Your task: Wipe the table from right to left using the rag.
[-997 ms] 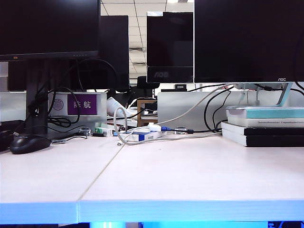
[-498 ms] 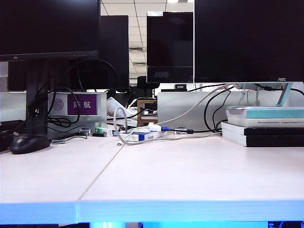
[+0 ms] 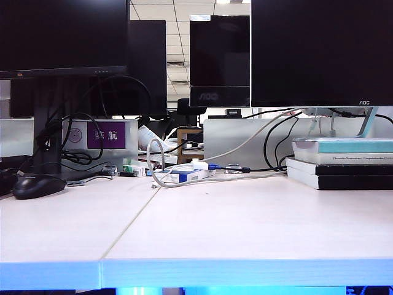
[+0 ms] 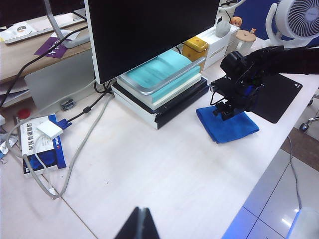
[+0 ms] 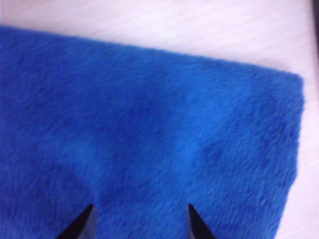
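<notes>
Inspector A: Where does the rag (image 4: 228, 124) lie?

Inspector B: Flat on the bench (image 4: 164, 169), near its right-hand end. It sits just beside the stack of books (image 4: 159, 87) under the monitor (image 4: 149, 35), and next to a black mat (image 4: 279, 97). The exterior view does not take it in.

Inspector A: The right pincer (image 4: 225, 108)?

Inspector B: It stands directly over the rag, pointing down. In the right wrist view the two dark fingertips (image 5: 79, 226) are spread apart with blue pile (image 5: 149, 139) between and around them. The jaws stand open; nothing is gripped. Whether the tips press into the cloth cannot be told.

Inspector A: And the left pincer (image 4: 138, 226)?

Inspector B: Only a dark pointed tip shows at the edge of its own wrist view, above bare bench nearer the front edge and well apart from the rag. The tips are together; it is shut on nothing.

Inspector A: Other items?

Inspector B: A black mouse (image 3: 38, 185) toward the left end, a white adapter (image 4: 49, 130) with grey cable (image 4: 75, 154) toward the back edge, and a seam line (image 3: 132, 221) across the surface.
</notes>
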Controlling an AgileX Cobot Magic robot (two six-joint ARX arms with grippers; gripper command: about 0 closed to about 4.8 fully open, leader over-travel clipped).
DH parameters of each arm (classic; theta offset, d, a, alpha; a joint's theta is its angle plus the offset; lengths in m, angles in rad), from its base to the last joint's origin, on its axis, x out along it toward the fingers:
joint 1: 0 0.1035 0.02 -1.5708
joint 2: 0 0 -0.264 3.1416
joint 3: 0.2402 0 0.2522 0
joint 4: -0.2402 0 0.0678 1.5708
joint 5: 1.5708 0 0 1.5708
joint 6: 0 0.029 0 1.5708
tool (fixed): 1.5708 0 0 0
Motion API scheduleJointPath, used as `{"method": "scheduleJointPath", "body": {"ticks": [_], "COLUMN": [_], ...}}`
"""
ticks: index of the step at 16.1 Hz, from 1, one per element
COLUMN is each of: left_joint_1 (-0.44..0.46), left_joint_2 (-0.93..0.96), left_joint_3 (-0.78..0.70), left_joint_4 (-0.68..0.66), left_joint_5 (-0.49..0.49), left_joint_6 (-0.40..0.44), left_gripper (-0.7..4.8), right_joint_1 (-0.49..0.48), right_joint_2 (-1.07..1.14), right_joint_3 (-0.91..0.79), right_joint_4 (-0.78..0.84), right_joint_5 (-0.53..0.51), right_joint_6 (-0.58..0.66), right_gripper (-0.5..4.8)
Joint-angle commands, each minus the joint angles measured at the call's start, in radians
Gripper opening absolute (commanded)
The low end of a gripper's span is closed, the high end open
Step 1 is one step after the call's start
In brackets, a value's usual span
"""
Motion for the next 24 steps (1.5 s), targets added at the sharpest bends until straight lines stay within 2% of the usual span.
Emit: {"method": "scheduleJointPath", "body": {"ticks": [1,10,11,12,13,21,24], "left_joint_1": [0.0,0.0,0.0,0.0,0.0,0.0,0.0], "left_joint_2": [-0.003,-0.003,-0.003,-0.003,-0.003,-0.003,-0.003], "left_joint_3": [0.003,0.002,0.002,0.002,0.002,0.002,0.002], "left_joint_4": [0.012,0.005,0.005,0.005,0.006,0.006,0.005], "left_joint_5": [0.003,0.003,0.003,0.003,0.003,0.003,0.003], "left_joint_6": [0.0,0.0,-0.001,-0.001,0.0,0.0,0.0], "left_gripper": [-0.05,-0.05,-0.05,-0.05,-0.05,-0.05,-0.05], "right_joint_1": [-0.013,-0.012,-0.012,-0.012,-0.012,0.014,0.083], "right_joint_2": [-0.005,0.083,0.089,0.09,0.09,0.089,0.089], "right_joint_3": [-0.001,-0.003,-0.003,-0.008,-0.008,-0.008,-0.008], "right_joint_4": [0.043,0.044,0.043,0.044,0.039,-0.097,-0.126], "right_joint_5": [0.0,-0.031,-0.03,-0.021,-0.019,-0.019,-0.023], "right_joint_6": [-0.003,-0.019,-0.019,-0.019,-0.023,-0.026,-0.027], "right_gripper": [2.33,2.29,1.93,0.17,-0.06,-0.06,-0.06]}}
